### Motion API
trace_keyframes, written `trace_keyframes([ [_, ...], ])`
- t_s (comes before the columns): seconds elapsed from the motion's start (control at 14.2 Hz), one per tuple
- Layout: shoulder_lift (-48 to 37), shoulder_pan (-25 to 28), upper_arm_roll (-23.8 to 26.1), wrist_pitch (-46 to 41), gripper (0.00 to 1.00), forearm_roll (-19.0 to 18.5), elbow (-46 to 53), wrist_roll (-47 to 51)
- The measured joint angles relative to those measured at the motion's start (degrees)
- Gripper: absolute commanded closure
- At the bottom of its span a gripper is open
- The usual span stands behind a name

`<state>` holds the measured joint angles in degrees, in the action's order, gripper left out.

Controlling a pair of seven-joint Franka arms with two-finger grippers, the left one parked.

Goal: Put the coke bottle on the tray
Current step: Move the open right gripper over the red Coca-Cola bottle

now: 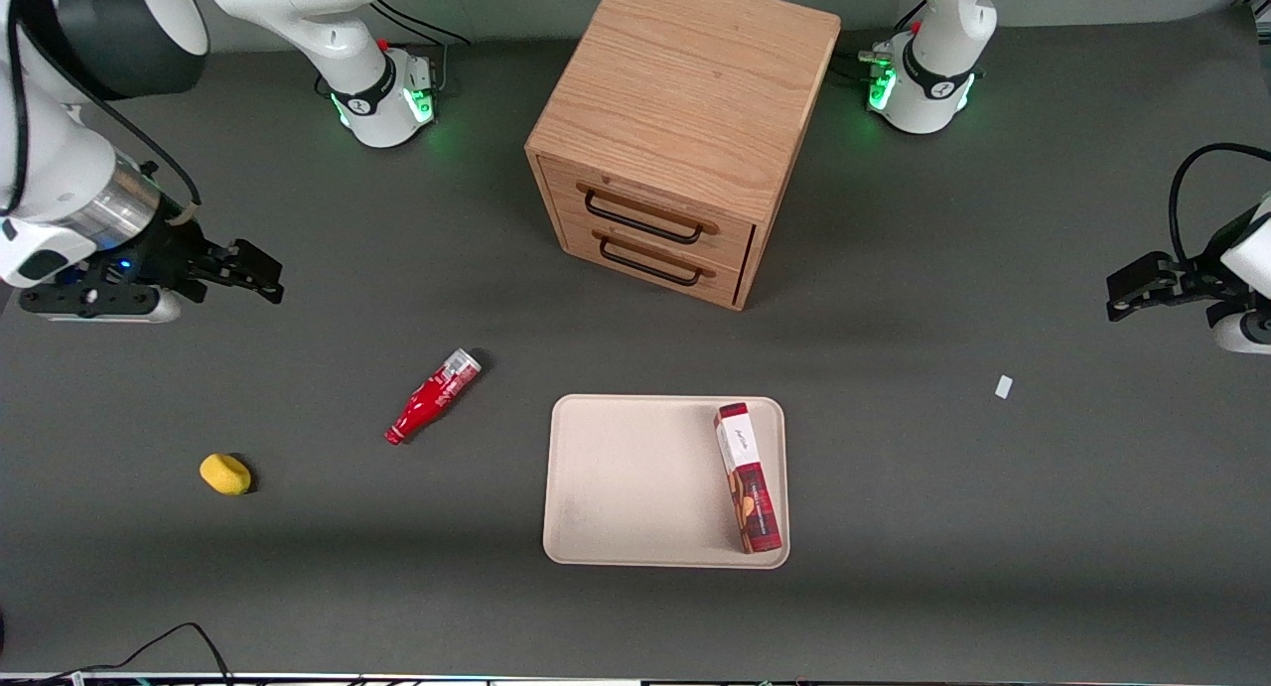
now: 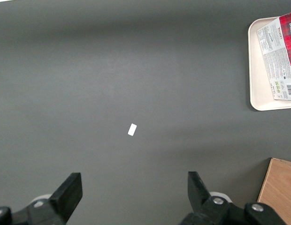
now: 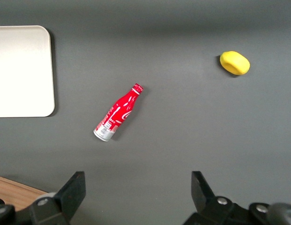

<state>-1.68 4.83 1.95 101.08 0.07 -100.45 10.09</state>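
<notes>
the tray (image 1: 635, 482) lay nearer the front camera than the drawer cabinet (image 1: 685, 135), a snack box (image 1: 749, 478) along one edge and most of its floor bare. the coke bottle (image 1: 434, 395) lay on its side on the table at about ten o'clock from the tray, apart from it. the gripper (image 1: 260, 274) hung at about ten o'clock from the bottle, fingers wide and empty. it probably should close across the bottle's body.

Grey table (image 1: 894, 269) carries cabinet (image 1: 685, 120), tray (image 1: 635, 482), coke bottle (image 1: 433, 396), yellow lump (image 1: 225, 474), white scrap (image 1: 1004, 386)

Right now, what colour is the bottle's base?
Silver-grey on the coke bottle, clearest from the right wrist; the gripper hovers open above.
</notes>
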Motion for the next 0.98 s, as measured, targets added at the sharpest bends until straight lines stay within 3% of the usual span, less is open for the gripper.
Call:
trace_keyframes([
  [0.56,2.0,0.6,0.0,0.0,0.00,1.1,0.5,1.0],
  [0.98,9.2,0.9,2.0,3.3,0.00,3.4,1.8,16.6],
])
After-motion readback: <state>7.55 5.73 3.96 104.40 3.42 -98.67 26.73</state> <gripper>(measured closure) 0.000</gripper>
